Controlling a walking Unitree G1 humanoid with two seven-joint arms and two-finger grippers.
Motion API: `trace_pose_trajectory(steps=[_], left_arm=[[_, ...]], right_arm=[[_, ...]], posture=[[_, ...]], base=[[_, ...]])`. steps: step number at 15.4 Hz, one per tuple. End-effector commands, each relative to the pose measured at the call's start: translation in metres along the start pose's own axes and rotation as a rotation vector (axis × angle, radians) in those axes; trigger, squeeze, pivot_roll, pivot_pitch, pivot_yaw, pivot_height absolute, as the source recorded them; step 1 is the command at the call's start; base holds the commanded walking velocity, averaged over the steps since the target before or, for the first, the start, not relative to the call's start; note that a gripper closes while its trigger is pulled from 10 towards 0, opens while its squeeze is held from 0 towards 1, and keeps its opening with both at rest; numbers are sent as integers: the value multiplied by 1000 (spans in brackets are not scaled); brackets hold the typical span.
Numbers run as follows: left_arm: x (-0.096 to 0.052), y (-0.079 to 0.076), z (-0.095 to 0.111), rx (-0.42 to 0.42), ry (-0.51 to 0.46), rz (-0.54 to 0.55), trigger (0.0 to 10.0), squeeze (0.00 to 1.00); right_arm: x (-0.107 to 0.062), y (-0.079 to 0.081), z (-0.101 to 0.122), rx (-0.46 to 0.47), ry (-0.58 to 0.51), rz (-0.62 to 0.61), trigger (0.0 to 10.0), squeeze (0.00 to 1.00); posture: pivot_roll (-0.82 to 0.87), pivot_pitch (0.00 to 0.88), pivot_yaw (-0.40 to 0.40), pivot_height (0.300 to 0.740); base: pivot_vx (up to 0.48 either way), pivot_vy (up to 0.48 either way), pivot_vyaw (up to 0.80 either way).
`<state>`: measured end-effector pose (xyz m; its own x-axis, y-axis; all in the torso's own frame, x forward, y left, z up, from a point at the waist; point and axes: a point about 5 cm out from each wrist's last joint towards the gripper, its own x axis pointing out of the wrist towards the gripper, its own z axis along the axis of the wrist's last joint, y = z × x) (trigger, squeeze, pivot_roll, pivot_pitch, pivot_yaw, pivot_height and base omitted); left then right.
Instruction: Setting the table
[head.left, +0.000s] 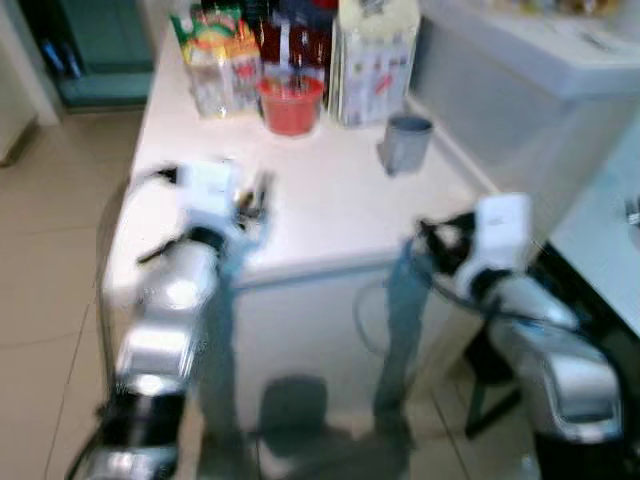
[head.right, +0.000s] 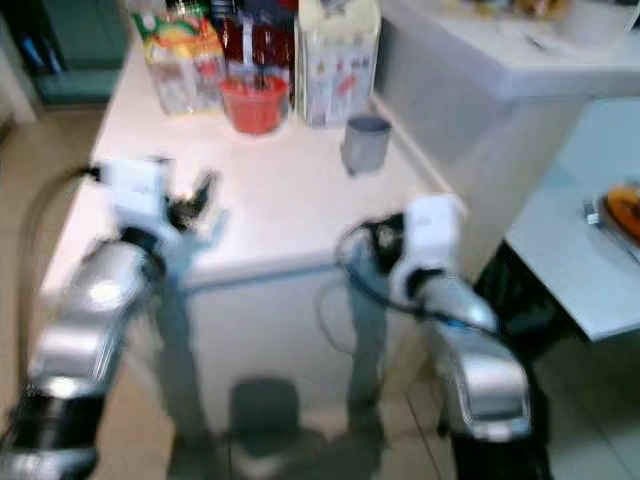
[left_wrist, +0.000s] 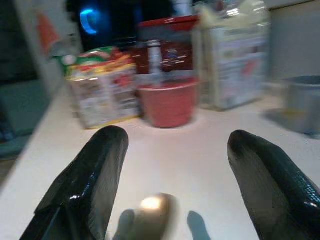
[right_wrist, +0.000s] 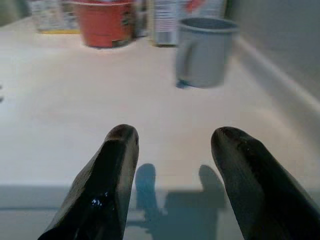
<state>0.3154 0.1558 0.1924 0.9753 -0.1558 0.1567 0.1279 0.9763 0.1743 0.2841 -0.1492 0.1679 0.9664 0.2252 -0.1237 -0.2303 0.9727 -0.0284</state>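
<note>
Toward the far right of the white table (head.left: 330, 215), a grey cup (head.left: 406, 143) stands upright near a red bowl (head.left: 291, 103). Both the left gripper (left_wrist: 175, 175) and right gripper (right_wrist: 172, 165) are held spread and empty. The cup is judged light, rigid and smooth; its sides should be pinched near mid-height.

Mug (head.left: 406, 142) on counter (head.left: 330, 210), right of bowl (head.left: 291, 103); cartons (head.left: 375, 60) behind

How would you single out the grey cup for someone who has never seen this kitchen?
Start at the white counter and its back row of cartons and packets. The grey cup stands alone in front of them, near the counter's right edge. It is plain grey, unlike the red bowl beside it.
</note>
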Motion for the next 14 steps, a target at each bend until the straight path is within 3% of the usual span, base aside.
trace_pose_trajectory(steps=[1,2,4,5,10,14], left_arm=[[2,-7,4,-3,-14,-19,10000,0],[1,-3,6,5,-18,-2,10000,0],[-3,3,11,20,-31,24,10000,0],[-4,5,11,36,-14,32,10000,0],[-13,8,13,63,39,-3,10000,0],[-24,19,17,6,121,-25,10000,0]], right_arm=[[-3,-8,2,-35,3,-16,10000,0],[-4,-1,2,-60,5,47,10000,0],[-4,0,4,-32,-21,33,10000,0],[-5,0,5,15,-32,33,10000,0],[-16,0,4,-7,-36,62,10000,0],[-32,-4,-7,2,14,60,10000,0]], posture=[[-51,0,-24,740],[-48,0,-26,740],[-43,0,-28,740],[-41,0,-28,740],[-43,0,-20,740],[-37,0,-18,740]], base=[[431,0,800],[420,0,800],[0,0,800],[0,0,0],[0,0,0],[0,0,0]])
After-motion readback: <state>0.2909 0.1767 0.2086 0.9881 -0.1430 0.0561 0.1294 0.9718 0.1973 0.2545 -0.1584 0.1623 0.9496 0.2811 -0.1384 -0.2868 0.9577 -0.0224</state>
